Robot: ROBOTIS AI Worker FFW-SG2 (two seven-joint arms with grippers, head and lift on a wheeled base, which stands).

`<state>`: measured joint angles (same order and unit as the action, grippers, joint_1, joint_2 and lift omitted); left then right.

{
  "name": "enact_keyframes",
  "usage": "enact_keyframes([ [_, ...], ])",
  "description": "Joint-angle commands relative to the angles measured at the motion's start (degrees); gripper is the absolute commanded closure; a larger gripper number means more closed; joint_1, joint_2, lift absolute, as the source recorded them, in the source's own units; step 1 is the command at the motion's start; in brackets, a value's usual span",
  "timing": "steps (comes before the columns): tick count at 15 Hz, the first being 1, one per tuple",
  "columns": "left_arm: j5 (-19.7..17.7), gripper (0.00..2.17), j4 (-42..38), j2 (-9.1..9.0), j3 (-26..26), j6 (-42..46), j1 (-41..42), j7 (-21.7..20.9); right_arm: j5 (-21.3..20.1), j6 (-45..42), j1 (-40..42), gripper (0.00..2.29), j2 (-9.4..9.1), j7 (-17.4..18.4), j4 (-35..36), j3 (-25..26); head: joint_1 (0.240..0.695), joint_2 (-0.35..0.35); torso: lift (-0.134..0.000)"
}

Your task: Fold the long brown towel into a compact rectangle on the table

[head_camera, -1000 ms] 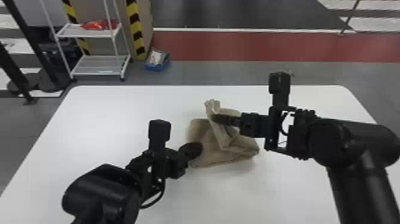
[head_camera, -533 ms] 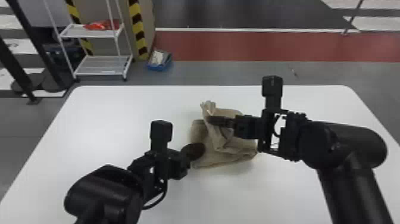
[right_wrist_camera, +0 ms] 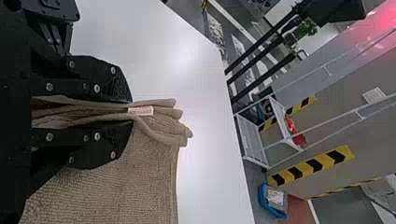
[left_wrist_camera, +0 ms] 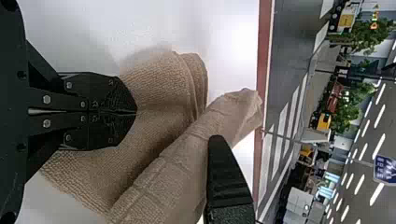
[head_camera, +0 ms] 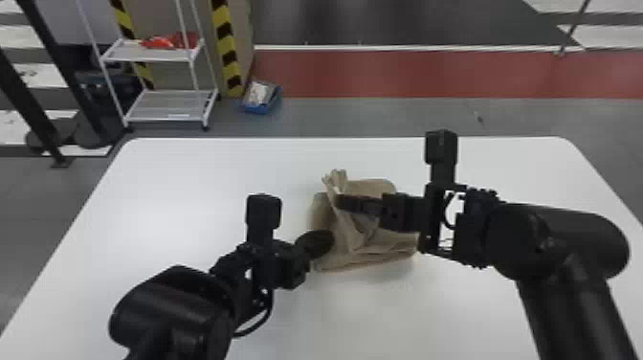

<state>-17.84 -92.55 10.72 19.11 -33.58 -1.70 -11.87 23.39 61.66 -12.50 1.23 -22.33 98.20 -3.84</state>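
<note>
The right gripper [head_camera: 341, 203], black with flat fingers, has moved slightly toward the robot's left and toward the table's near side. The upright, gathered end [head_camera: 337, 178] of the long brown cloth towel [head_camera: 335, 258] has shifted the same way with it, and more of the towel's far part now shows behind that raised fold.

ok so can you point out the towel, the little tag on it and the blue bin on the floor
Towel [head_camera: 356, 241]: head view, middle of the bundle
Tag [right_wrist_camera: 140, 110]: right wrist view, middle of its face
Blue bin [head_camera: 257, 108]: head view, side wall
</note>
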Motion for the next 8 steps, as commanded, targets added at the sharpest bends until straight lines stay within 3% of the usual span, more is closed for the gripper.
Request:
enact_keyframes([
  [1,0.0,2.07,0.0,0.0,0.1,-0.3,0.1,0.0,2.1,-7.2,2.2,0.01,0.36,-1.4,1.5,0.2,0.695,0.019,-0.124],
  [3,0.0,2.07,-0.2,0.0,0.2,-0.3,0.4,0.0,5.6,-8.3,3.8,0.07,0.62,-2.6,3.2,2.5,0.695,0.021,-0.124],
  [5,0.0,2.07,-0.4,-0.09,0.4,-0.3,0.4,0.1,6.6,-7.9,6.2,0.07,1.41,-2.6,6.5,4.8,0.695,0.012,-0.124],
  [8,0.0,2.07,-0.7,-0.09,0.5,-0.5,0.4,0.2,6.7,-7.4,11.8,0.07,4.22,-2.6,13.2,8.8,0.695,-0.014,-0.124],
])
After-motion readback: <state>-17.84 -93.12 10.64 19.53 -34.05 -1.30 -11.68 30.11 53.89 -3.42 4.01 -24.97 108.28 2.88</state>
